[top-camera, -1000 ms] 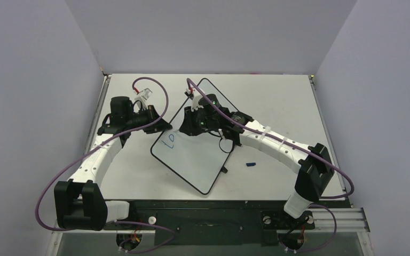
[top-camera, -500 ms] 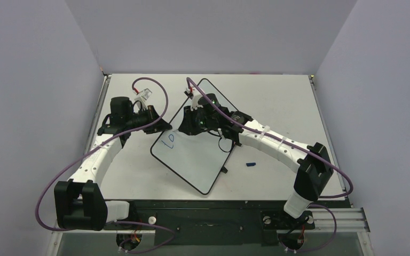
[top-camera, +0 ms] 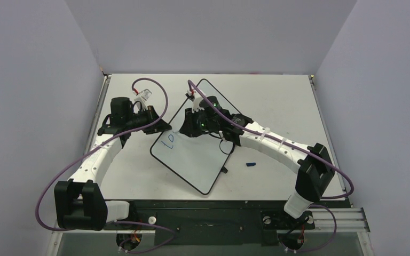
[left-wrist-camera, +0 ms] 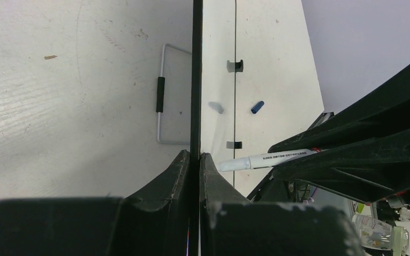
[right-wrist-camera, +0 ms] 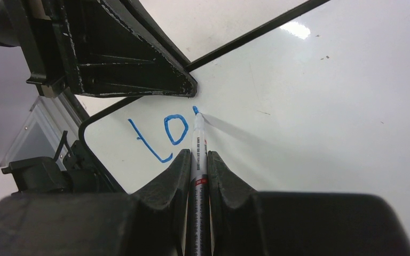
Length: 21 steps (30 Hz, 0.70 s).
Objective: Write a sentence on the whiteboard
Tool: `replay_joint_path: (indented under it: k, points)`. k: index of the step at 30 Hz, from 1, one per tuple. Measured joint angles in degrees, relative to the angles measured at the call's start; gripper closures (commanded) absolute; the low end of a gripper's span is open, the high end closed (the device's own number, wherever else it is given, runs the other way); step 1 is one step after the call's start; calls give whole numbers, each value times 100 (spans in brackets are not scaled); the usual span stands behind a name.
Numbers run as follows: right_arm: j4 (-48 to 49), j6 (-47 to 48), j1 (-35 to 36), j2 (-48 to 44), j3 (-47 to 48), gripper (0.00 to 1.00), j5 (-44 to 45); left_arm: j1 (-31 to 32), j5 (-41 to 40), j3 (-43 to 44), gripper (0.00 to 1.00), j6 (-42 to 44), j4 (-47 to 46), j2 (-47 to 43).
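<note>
Whiteboard [top-camera: 195, 160] sits skewed at table centre; blue marker cap [top-camera: 251, 164] lies near its right edge. Farther, left gripper [left-wrist-camera: 194, 156] clenches the board's left rim. Right gripper [right-wrist-camera: 198, 156] grasps marker [right-wrist-camera: 198, 130], tip touching the board beside blue lettering [right-wrist-camera: 163, 133] "Lo".

left end effector [left-wrist-camera: 195, 158]: clamped | right end effector [right-wrist-camera: 198, 160]: clamped, angled down

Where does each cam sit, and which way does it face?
Top external: above and behind the robot, looking down at the table and whiteboard; left arm and right arm show.
Left wrist: sights along the whiteboard's rim; left claw clamped on it.
Right wrist: faces the whiteboard's surface and blue "Lo"; right claw gripping the marker.
Shared: both wrist views show marker and whiteboard.
</note>
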<state>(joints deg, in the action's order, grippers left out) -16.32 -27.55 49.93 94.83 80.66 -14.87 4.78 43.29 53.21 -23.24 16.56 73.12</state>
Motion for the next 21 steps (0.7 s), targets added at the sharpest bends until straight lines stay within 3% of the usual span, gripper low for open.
replay_joint_path:
  k: [21]
  points:
    - [-203,98,-4,-122,-74,100,114,0,48,-2,100,13,-7,-17]
